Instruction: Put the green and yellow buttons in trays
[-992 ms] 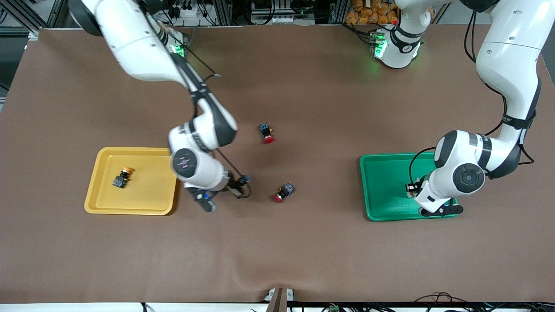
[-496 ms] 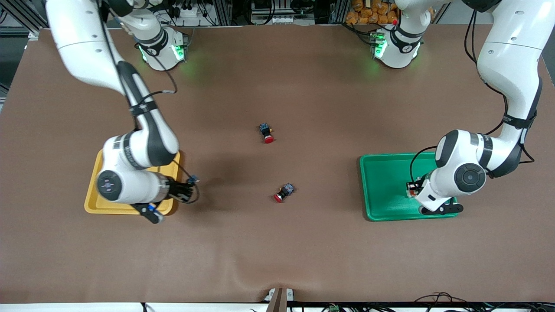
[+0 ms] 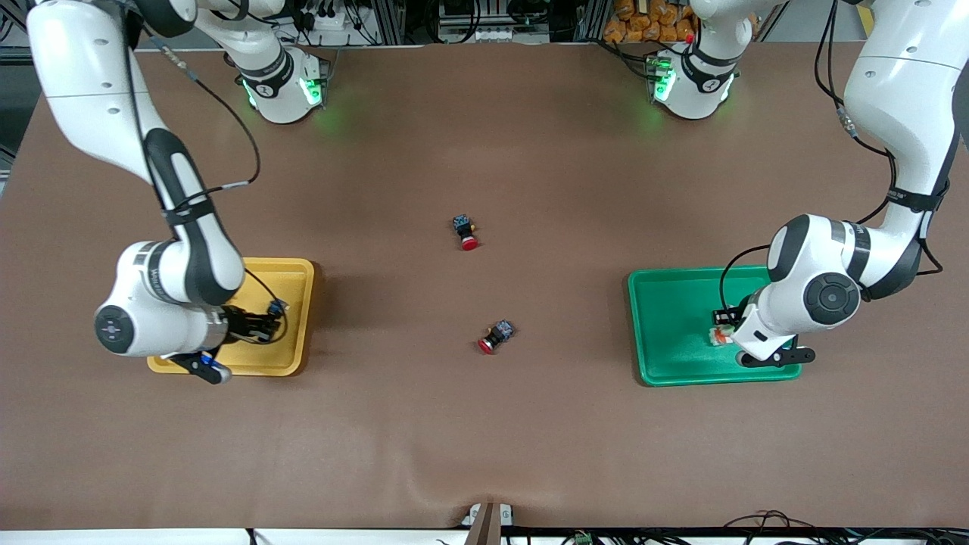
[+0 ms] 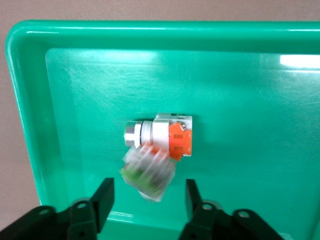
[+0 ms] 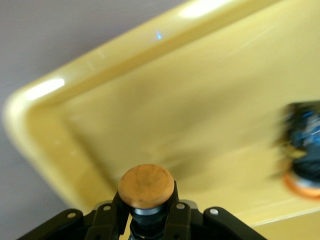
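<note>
My right gripper (image 3: 271, 323) is over the yellow tray (image 3: 297, 291), shut on a black-bodied button with an orange-yellow cap (image 5: 146, 186). A second yellow-capped button (image 5: 303, 156) lies in that tray (image 5: 165, 100); my arm hides it in the front view. My left gripper (image 3: 723, 335) is over the green tray (image 3: 666, 318), open and empty (image 4: 147, 201). Just off its fingertips (image 4: 102, 197) a whitish-grey button with a green mark (image 4: 148, 172) shows blurred. It overlaps a whitish-grey button with an orange mark (image 4: 161, 134) lying in the tray (image 4: 235, 90).
Two black-bodied buttons with red caps lie on the brown mat between the trays. One (image 3: 465, 233) is farther from the front camera, one (image 3: 496, 337) is nearer. Both arms' bases stand along the table's farthest edge.
My right arm has swung from the middle of the table to over the yellow tray, carrying the yellow-capped button. My left gripper has let go of the green-marked button over the green tray.
</note>
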Robot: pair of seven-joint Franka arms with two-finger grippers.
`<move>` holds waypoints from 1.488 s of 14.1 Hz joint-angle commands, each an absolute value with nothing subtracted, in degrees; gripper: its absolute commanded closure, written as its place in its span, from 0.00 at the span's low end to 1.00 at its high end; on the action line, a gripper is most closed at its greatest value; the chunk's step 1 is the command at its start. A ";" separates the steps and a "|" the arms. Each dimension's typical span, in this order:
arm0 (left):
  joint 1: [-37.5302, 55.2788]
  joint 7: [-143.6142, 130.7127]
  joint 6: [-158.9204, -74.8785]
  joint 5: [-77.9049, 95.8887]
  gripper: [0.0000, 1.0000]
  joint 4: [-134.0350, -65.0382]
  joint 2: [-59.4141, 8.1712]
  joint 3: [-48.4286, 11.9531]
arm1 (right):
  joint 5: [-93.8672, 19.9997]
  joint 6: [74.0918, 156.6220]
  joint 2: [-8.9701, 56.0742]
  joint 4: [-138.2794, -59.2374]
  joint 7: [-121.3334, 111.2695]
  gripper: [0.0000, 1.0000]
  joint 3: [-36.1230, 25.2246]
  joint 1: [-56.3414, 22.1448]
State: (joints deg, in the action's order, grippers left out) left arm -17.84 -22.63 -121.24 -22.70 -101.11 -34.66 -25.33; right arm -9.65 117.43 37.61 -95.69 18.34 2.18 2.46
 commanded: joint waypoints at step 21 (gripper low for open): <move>-18.81 -22.06 -93.44 -11.43 0.00 -83.94 -11.80 -32.61 | -7.82 90.88 26.20 -62.84 15.03 0.00 4.66 1.32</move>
